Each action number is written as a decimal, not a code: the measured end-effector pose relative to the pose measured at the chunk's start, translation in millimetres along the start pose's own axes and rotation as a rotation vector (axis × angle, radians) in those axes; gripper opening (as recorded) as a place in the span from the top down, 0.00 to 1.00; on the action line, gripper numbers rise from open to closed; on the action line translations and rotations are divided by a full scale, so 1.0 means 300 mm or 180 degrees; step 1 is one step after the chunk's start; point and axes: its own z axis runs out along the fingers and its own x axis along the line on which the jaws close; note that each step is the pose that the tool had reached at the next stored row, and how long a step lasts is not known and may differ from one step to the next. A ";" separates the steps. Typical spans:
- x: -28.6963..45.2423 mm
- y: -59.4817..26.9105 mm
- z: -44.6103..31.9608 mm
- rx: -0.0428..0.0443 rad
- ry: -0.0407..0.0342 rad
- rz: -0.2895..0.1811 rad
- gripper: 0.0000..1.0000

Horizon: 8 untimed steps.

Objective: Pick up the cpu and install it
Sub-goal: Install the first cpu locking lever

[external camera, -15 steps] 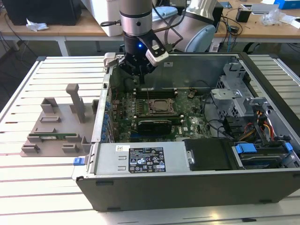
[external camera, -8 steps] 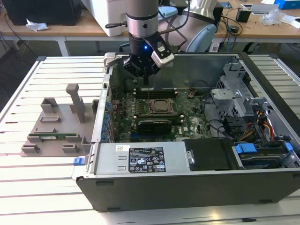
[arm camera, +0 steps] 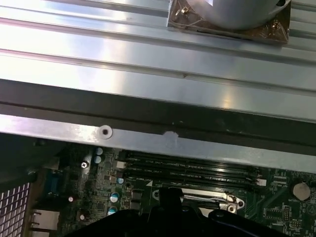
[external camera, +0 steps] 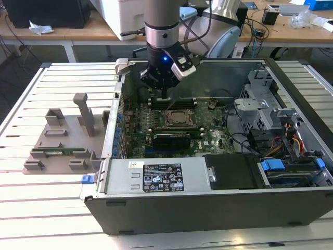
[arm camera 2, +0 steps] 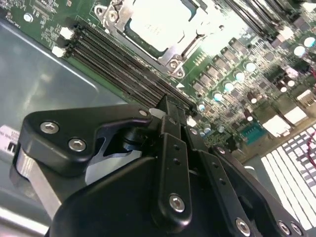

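Reaching straight down into the open computer case point(external camera: 208, 211), with the gripper point(external camera: 165, 95) low over the memory slots point(external camera: 171, 102), just beside the socket frame point(external camera: 165, 120). Holds the jaws narrow, pressed together in the second wrist view, with nothing seen between them. Stands above a slatted metal table point(external camera: 52, 203), with wooden desks point(external camera: 99, 32) behind and a grey fixture tray point(external camera: 60, 143) on the exterior view's left. Shows the cpu point(arm camera 2: 157, 19) lying flat inside that frame on the green motherboard point(external camera: 208, 139), near the fingertips yet apart from them. A labelled power supply point(external camera: 156, 178) sits along the case's near wall.
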 end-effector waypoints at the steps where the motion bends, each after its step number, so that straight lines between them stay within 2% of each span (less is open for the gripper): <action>1: -0.004 -0.003 0.024 -0.0001 0.0006 0.0001 0.89; 4: -0.018 -0.007 0.047 -0.0002 0.0015 0.0001 0.89; 6: -0.036 -0.011 0.070 -0.0004 0.0030 0.0003 0.89; 8: -0.049 -0.013 0.082 -0.0005 0.0043 0.0004 0.89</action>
